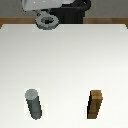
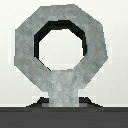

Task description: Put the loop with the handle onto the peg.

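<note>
The grey ring with the stubby tab (image 1: 48, 21) hangs at the far edge of the white table (image 1: 65, 60), just under the gripper (image 1: 41, 7), whose fingers are clenched on the tab in the wrist view (image 2: 63, 92). The upright grey peg (image 1: 33, 103) stands well apart, near the front, beside 1 brown wooden block (image 1: 96, 104).
</note>
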Controlling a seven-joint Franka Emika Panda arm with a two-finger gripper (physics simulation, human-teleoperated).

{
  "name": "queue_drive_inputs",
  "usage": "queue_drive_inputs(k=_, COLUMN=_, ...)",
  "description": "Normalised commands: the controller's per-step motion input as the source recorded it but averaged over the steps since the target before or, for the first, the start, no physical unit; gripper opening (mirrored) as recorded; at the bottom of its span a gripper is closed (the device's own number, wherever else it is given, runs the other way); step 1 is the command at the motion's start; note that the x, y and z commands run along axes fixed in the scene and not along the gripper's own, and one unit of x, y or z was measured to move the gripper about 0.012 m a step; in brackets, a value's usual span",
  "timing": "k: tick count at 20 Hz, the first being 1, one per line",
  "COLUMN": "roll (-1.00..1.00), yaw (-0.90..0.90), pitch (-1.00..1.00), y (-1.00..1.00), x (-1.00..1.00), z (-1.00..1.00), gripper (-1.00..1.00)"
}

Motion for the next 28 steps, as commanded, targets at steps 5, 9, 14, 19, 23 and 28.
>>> queue_drive_inputs(k=5, roll=0.0, yaw=0.0, pitch=0.0, y=-0.2, x=0.0, z=0.0, gripper=-1.0)
queue_drive_inputs(k=9, roll=0.0, yaw=0.0, pitch=0.0, y=0.0, x=0.0, z=0.0, gripper=-1.0)
queue_drive_inputs(k=14, roll=0.0, yaw=0.0, pitch=0.0, y=0.0, x=0.4, z=0.0, gripper=-1.0)
queue_drive_inputs(k=19, roll=0.0, yaw=0.0, pitch=0.0, y=0.0, x=1.0, z=0.0, gripper=-1.0)
queue_drive_inputs(k=23, roll=0.0, yaw=0.0, pitch=0.0, y=0.0, x=1.0, z=0.0, gripper=-1.0)
queue_drive_inputs(k=28, roll=0.0, yaw=0.0, pitch=0.0, y=0.0, x=1.0, z=0.0, gripper=-1.0)
